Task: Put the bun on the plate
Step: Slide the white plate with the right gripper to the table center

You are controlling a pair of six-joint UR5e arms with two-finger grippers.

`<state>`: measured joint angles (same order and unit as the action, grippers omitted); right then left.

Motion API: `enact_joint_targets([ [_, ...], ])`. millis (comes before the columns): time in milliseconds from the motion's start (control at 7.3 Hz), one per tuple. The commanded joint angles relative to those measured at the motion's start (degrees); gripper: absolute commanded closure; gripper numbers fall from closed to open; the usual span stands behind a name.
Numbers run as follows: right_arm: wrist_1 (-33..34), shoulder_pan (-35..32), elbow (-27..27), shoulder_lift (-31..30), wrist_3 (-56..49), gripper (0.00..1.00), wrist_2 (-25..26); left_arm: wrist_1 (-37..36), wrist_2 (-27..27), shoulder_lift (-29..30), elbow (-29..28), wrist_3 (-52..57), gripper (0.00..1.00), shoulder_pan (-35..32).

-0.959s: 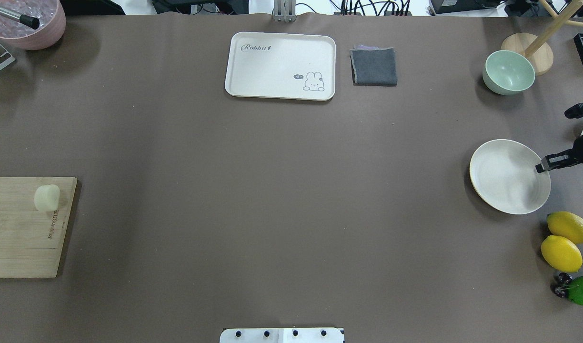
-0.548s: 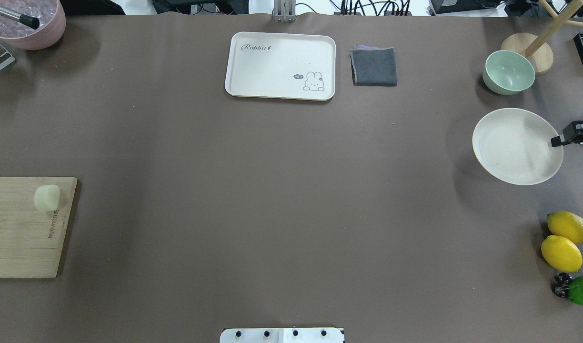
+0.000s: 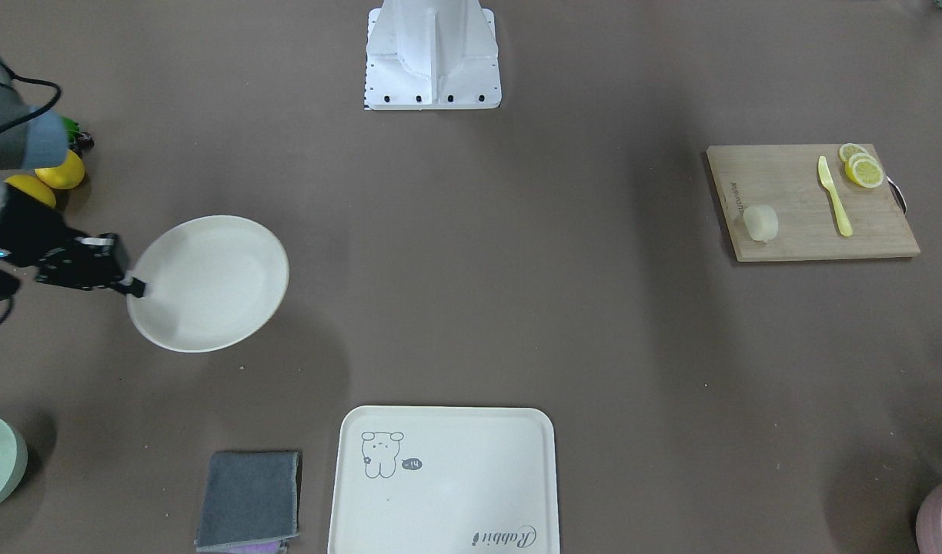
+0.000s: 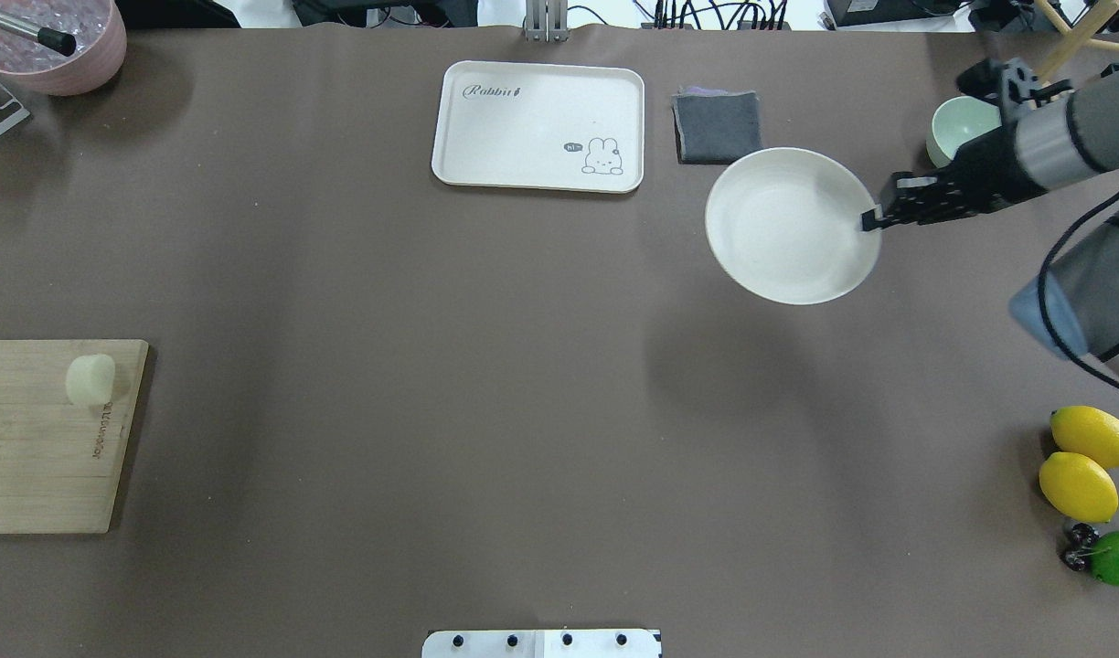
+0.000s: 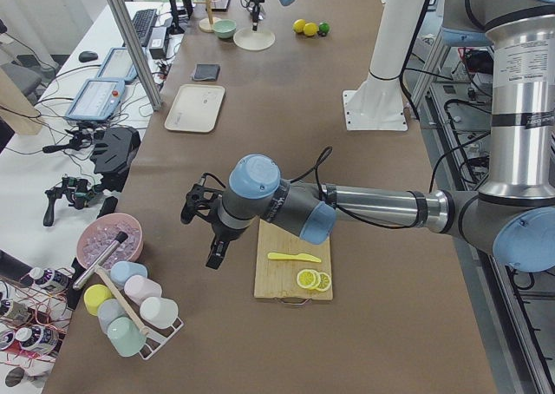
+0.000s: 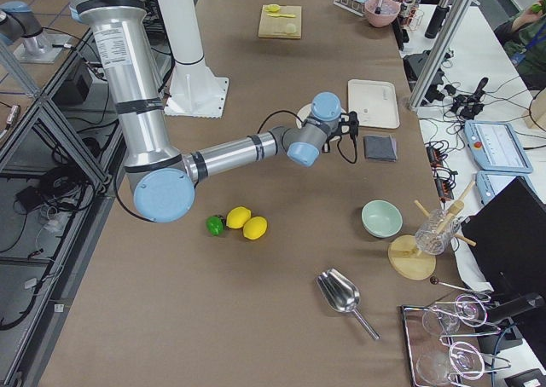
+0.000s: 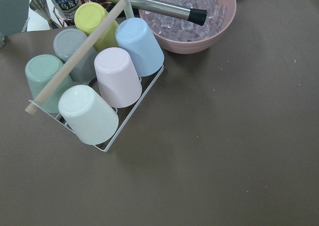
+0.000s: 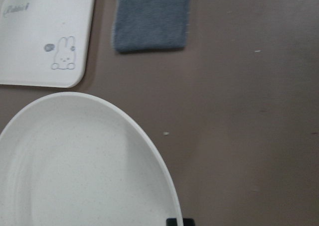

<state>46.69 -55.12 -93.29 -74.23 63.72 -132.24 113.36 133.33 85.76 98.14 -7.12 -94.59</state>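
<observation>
The bun (image 4: 90, 379), a pale cream lump, lies on the wooden cutting board (image 4: 38, 439) at the table's left edge; the front view shows the bun (image 3: 760, 223) too. My right gripper (image 4: 875, 219) is shut on the rim of the round cream plate (image 4: 791, 226) and holds it above the table, its shadow falling below it. In the right wrist view the plate (image 8: 75, 161) fills the lower left. My left gripper (image 5: 204, 229) shows only in the exterior left view, hanging beside the board; it is wide open.
A cream tray (image 4: 538, 125) and a grey cloth (image 4: 717, 128) lie at the back centre. A green bowl (image 4: 957, 123) sits behind my right arm. Two lemons (image 4: 1090, 437) and a lime (image 4: 1117, 557) are at the right edge. A pink ice bowl (image 4: 57, 46) and a cup rack (image 7: 94, 86) are at far left.
My right gripper has carried the plate from the table's right edge toward the back and centre, lifting it; it now hangs next to the grey cloth. The bun has not moved.
</observation>
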Motion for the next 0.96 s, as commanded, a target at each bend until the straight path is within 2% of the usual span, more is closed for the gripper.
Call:
enact_joint_targets([
  [0, 1.90, 14.37, -1.63, 6.10, 9.40, 1.00, 15.81, -0.07, 0.00, -0.06, -0.14, -0.26, 0.02, 0.02],
  [137, 8.18, 18.08, -1.72, 9.43, 9.50, 1.00, 20.05, 0.37, 0.17, -0.06, 0.21, -3.31, 0.02, 0.20],
  [274, 12.94, 21.16, -1.72, 11.89, 9.50, 1.00, 24.01, 1.24, 3.57, -0.06, 0.21, -5.08, 0.02, 1.42],
  [411, 13.25, 23.37, -1.46, 12.18, 10.11, 1.00, 25.96, 1.51, 5.34, 0.02, 1.17, -11.10, 0.02, 3.60],
  [685, 13.34, 26.37, -1.02, 12.97, 12.84, 1.00, 29.22, 9.65, 4.57, -0.32, 1.97, -24.20, 0.02, 10.28],
  [822, 13.43, 27.25, -0.84, 12.89, 12.92, 1.00, 30.28, 14.47, 2.22, -0.76, 2.32, -31.48, 0.02, 14.83],
])
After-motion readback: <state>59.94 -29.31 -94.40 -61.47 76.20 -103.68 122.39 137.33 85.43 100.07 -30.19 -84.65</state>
